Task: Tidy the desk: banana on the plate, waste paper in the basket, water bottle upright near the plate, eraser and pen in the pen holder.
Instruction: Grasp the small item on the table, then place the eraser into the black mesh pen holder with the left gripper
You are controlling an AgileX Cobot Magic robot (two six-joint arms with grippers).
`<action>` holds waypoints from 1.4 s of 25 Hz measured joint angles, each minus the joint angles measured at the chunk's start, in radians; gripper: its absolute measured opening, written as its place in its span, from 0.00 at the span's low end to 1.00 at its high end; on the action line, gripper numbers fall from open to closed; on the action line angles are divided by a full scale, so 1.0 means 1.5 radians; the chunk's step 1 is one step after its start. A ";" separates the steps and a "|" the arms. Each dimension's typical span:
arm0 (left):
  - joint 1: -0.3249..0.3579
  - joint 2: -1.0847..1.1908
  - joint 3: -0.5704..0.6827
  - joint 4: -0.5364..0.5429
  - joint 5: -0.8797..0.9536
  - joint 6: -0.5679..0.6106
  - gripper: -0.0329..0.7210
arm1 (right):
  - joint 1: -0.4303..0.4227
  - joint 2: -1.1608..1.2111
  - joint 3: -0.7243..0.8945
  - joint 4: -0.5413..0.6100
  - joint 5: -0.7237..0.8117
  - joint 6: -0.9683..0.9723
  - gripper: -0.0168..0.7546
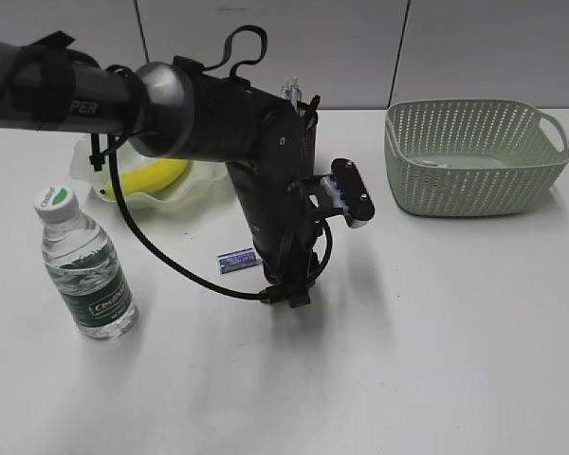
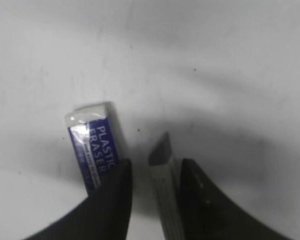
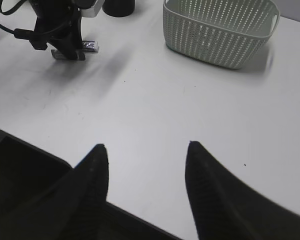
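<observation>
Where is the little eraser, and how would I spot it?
Find the standing water bottle on the white desk, then look right to the black robot arm's left gripper. The eraser lies flat beside it: a small white block in a blue sleeve with white lettering.

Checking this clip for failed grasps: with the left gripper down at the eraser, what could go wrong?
The eraser lies mostly outside the gap of the left gripper, beside one finger; closing may miss or shove it. An unidentifiable pale bar sits between the fingers and might be grabbed instead. The pen holder stands close behind the arm; lifting could bump it.
</observation>
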 joint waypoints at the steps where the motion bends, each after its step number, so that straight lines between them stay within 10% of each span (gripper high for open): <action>1: 0.000 0.000 -0.001 0.002 -0.002 0.000 0.34 | 0.000 0.000 0.000 0.000 0.000 0.000 0.55; 4: -0.003 0.008 0.000 -0.002 -0.004 0.000 0.15 | 0.000 0.000 0.000 0.000 0.000 0.000 0.55; 20: 0.032 -0.149 0.003 -0.021 -0.085 -0.079 0.15 | 0.000 0.000 0.000 0.000 -0.001 0.000 0.55; 28: 0.153 -0.167 0.003 -0.254 -0.338 -0.097 0.15 | 0.000 0.000 0.000 0.000 -0.001 0.000 0.55; 35: 0.164 -0.110 0.003 -0.399 -0.500 -0.099 0.15 | 0.000 -0.001 0.019 0.000 -0.033 0.000 0.55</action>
